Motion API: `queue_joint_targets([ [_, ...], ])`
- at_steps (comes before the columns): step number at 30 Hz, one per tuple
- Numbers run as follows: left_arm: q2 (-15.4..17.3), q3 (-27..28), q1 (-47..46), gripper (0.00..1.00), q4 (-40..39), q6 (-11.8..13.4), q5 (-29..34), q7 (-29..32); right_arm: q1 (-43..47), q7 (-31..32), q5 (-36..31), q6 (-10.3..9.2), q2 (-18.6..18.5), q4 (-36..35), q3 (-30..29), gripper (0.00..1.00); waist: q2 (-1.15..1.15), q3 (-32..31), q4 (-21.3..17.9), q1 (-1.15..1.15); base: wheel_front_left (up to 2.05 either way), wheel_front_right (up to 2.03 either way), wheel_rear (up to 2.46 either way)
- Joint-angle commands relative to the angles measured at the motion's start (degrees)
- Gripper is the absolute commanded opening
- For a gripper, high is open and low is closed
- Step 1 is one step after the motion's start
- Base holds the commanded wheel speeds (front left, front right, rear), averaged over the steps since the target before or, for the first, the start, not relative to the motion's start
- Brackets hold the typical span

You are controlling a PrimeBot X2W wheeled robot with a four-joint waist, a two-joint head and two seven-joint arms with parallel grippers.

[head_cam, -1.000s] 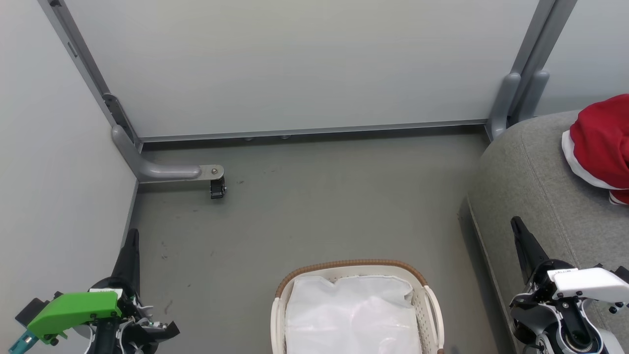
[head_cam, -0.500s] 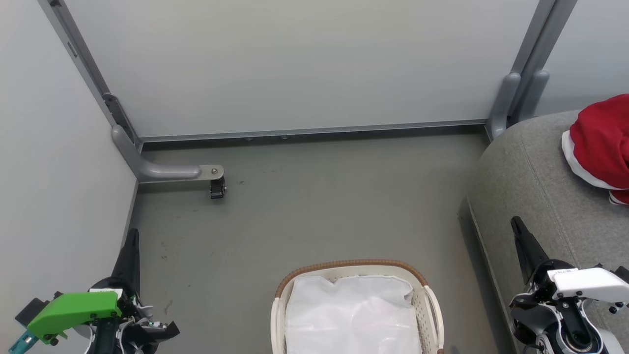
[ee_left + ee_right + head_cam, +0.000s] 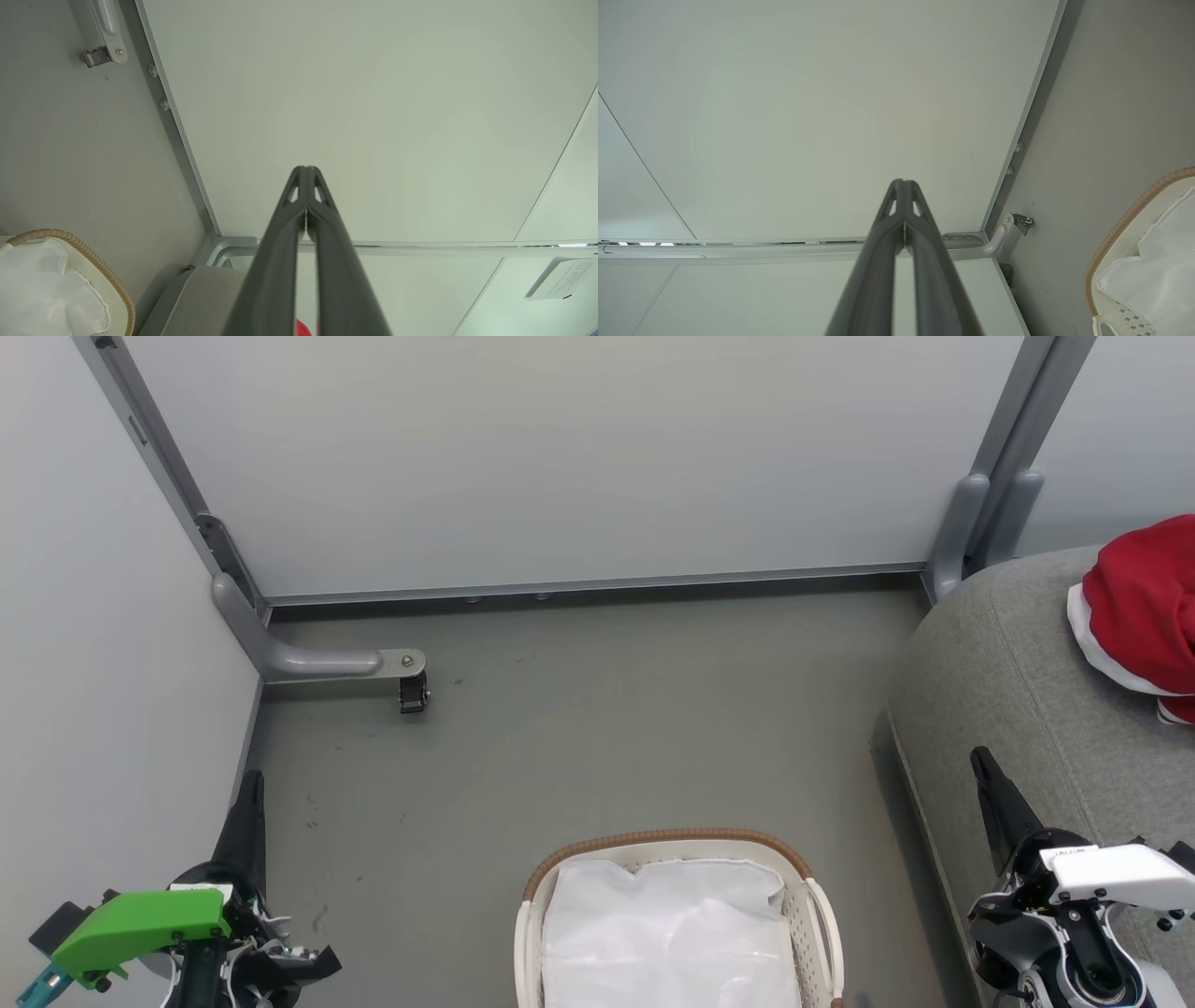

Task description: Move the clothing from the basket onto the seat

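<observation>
Behind the basket (image 3: 665, 841), across a stretch of floor (image 3: 607, 728), a pale partition panel (image 3: 560, 457) closes the far side of the scene. A second panel (image 3: 84, 644) runs along the basket's left. The grey-green floor spreads from both panels to the basket, which sits at the lower middle of the head view and is cut by its bottom edge.

Right of the basket, separated from it by a strip of floor, rises the seat (image 3: 1008, 691), a grey woven cushion with a rounded edge and a stitched seam. Inside the basket's brown woven rim lies a crumpled white liner (image 3: 667, 933). The clothing (image 3: 1144, 607), red with white trim, rests on top of the seat, far right of the basket and well apart from it, partly cut by the frame edge.

Left of the basket hangs the left gripper (image 3: 250, 782), its wrist capped by a green wrist cover (image 3: 140, 924). The left wrist view shows its jaws pressed together, holding nothing. Right of the basket, seen against the seat's side, the right gripper (image 3: 980, 758) carries a white wrist cover (image 3: 1116, 873), its jaws likewise closed on nothing.

Far left of the basket, a grey bracket foot (image 3: 317, 663) juts from the panel corner over the floor and ends in a small black caster (image 3: 414, 693).
</observation>
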Motion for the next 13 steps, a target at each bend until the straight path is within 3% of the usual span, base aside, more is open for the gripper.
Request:
queue_joint_targets([
  [1,0.34,0.1,-0.61,0.0,-0.14,-0.26,-0.16,0.17,0.61,0.06,0.21,-0.04,-0.32,-0.19,-0.11,0.0,0.45,0.0,0.0,0.0,0.0,0.0,0.0],
  [13,0.34,0.1,-0.61,0.0,-0.14,-0.26,-0.16,0.17,0.61,0.06,0.21,-0.04,-0.32,-0.19,-0.11,0.0,0.45,0.0,0.0,0.0,0.0,0.0,0.0],
])
